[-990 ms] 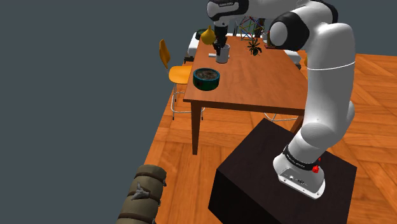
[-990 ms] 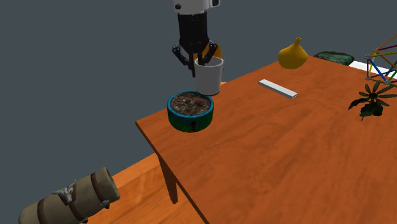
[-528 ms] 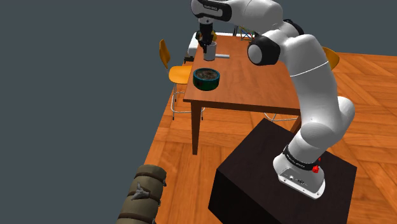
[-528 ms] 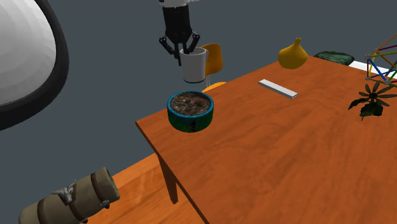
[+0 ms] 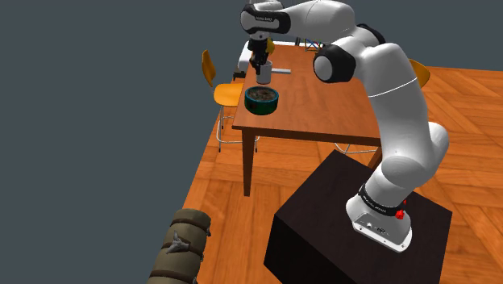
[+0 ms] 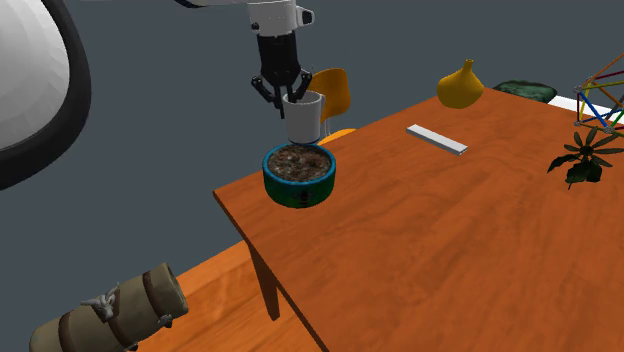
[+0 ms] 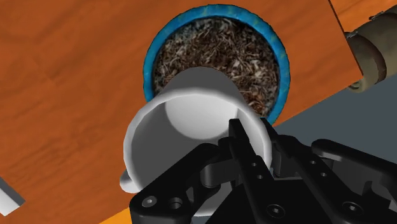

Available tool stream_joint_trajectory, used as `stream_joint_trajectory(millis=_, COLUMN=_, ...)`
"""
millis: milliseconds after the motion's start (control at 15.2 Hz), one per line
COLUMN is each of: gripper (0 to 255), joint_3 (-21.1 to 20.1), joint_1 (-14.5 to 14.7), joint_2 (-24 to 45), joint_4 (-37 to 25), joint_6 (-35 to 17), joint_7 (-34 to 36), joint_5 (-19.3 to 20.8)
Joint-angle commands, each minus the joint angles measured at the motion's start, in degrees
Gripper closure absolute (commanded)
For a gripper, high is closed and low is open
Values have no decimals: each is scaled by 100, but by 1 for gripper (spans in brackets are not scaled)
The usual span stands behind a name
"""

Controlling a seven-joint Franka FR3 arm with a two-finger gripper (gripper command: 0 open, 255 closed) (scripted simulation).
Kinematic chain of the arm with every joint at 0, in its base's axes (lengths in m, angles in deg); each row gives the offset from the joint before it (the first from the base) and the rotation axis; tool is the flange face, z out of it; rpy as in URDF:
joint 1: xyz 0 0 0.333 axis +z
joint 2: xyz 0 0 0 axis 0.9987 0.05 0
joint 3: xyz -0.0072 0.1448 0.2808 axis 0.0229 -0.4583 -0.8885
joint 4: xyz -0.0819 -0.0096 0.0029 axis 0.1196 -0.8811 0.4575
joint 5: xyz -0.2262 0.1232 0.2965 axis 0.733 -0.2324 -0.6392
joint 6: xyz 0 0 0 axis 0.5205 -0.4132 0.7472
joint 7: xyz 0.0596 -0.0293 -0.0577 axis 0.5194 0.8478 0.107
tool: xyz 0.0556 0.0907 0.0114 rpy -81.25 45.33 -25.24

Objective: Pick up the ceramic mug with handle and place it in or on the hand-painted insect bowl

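A plain white mug [image 6: 303,120] with a small handle [image 7: 128,181] hangs upright in the air, just above the far rim of the bowl [image 6: 299,176]. The bowl has a blue-green wall and a brown speckled inside, and it stands near the table's corner. My black gripper [image 6: 288,98] is shut on the mug's rim from above, one finger inside the cup and one outside. In the wrist view the mug [image 7: 191,121] sits between my gripper [image 7: 253,153] and the bowl [image 7: 216,54], covering part of it. From the shoulder view the mug [image 5: 263,73] hovers right over the bowl [image 5: 261,98].
The wooden table [image 6: 430,250] also bears a yellow gourd-shaped vase [image 6: 460,86], a flat grey bar [image 6: 436,140], a dark spidery plant [image 6: 582,158] and a coloured rod frame [image 6: 602,95]. An orange chair [image 5: 226,90] stands behind the table. A rolled bundle [image 6: 110,310] lies on the floor.
The gripper lifted the mug off the table, carried it toward the second exterior view's left, then lowered it closer to the bowl. The grip stayed shut.
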Motion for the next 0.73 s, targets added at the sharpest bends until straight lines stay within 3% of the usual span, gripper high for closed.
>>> stream_joint_trajectory(millis=0, gripper=255, joint_3=3, joint_1=30, joint_2=-49, joint_4=252, joint_6=-205, joint_7=-3, joint_5=5)
stream_joint_trajectory(millis=660, gripper=255, joint_3=-4, joint_1=92, joint_2=-53, joint_4=855, joint_6=-797, joint_7=-8, joint_5=-4)
